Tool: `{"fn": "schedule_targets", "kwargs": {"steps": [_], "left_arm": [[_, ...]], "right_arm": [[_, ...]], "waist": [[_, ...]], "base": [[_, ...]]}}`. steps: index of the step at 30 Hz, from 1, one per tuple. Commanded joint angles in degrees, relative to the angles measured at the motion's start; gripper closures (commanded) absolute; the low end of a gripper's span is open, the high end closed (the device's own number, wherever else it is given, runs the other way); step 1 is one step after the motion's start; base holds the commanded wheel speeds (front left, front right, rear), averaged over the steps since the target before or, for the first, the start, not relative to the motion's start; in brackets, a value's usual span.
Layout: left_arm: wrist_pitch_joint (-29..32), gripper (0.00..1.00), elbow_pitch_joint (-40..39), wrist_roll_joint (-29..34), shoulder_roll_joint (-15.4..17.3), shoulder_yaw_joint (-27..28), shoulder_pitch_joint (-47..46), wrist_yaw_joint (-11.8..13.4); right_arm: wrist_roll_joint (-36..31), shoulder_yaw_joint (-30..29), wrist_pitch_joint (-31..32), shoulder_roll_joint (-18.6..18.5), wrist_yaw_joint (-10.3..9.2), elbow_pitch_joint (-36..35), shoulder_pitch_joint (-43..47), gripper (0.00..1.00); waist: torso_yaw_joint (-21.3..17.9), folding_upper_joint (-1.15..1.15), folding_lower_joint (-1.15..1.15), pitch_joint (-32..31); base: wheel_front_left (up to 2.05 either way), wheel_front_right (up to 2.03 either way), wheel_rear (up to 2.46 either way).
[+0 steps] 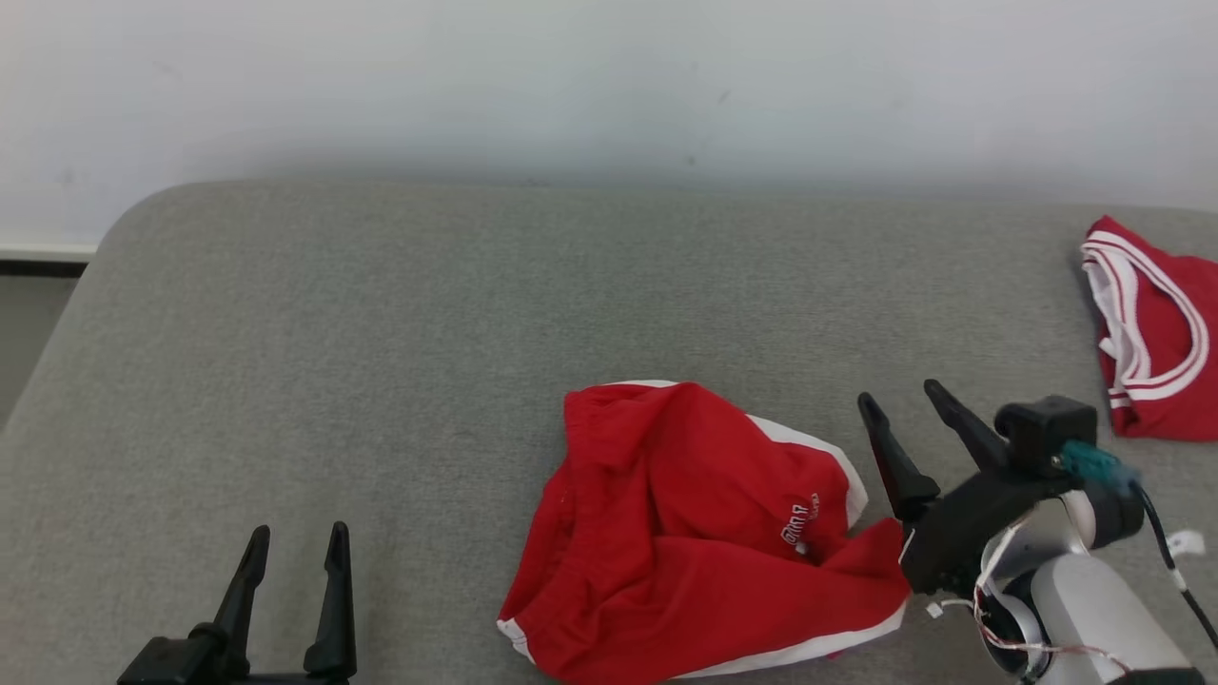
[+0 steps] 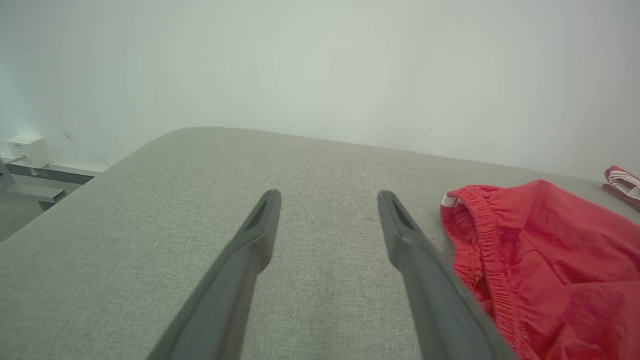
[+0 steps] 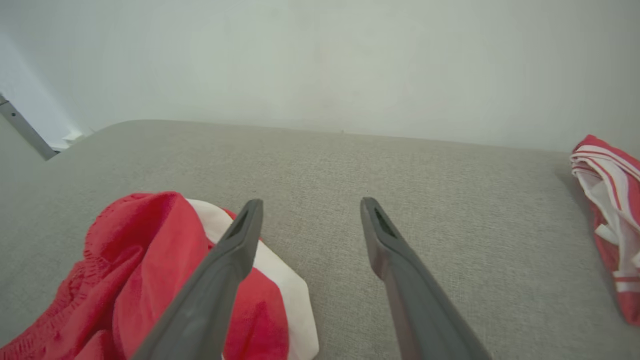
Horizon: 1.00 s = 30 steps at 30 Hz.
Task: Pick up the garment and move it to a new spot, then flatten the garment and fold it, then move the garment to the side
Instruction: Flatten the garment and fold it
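A crumpled pair of red shorts with white trim (image 1: 699, 533) lies near the front of the grey cushioned surface (image 1: 381, 333). My right gripper (image 1: 899, 398) stands open just to the right of the shorts, nothing between its fingers. In the right wrist view the shorts (image 3: 145, 270) lie left of and under the left finger of the right gripper (image 3: 309, 204). My left gripper (image 1: 298, 533) is open at the lower left, well apart from the shorts. Its wrist view has the shorts' elastic waistband (image 2: 540, 255) to the right of the open left gripper (image 2: 329, 196).
A second red garment with white stripes (image 1: 1151, 333) lies at the far right edge of the surface; it also appears as a striped garment (image 3: 612, 210) in the right wrist view. A pale wall (image 1: 609, 86) rises behind. The surface's rounded left corner (image 1: 124, 228) drops off to the floor.
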Motion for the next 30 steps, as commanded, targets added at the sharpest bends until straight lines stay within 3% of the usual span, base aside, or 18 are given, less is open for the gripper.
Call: {"fn": "schedule_targets", "kwargs": {"steps": [1,13,15,20,30], "left_arm": [[0.0,0.00,0.1,-0.2,-0.1,0.1,-0.6,0.2],[0.0,0.00,1.4,-1.2,-0.3,0.0,-2.4,0.1],[0.0,0.00,1.6,-1.3,-0.3,0.0,-2.5,0.1],[0.0,0.00,1.8,-1.2,-0.4,-0.3,-3.2,0.1],[0.0,0.00,1.4,-1.4,-0.4,-1.0,-3.9,0.1]], "right_arm": [[0.5,0.6,0.6,-0.9,-0.18,0.7,-0.7,0.00],[8.7,9.8,11.9,-4.7,-0.18,11.0,-4.5,0.00],[10.0,11.3,12.4,-4.9,-0.18,11.2,-5.0,1.00],[11.9,13.8,11.3,-6.8,-0.18,10.8,-8.0,1.00],[9.3,12.2,6.4,-9.5,-0.18,10.8,-18.7,1.00]], "waist": [[1.8,0.00,0.00,1.5],[4.4,0.00,0.00,3.7],[4.4,0.00,0.00,3.8],[3.7,0.00,0.00,3.6],[3.8,0.00,0.00,4.3]], "base": [[0.00,0.00,0.00],[0.00,0.00,0.00],[0.00,0.00,0.00],[0.00,0.00,0.00],[0.00,0.00,0.00]]}}
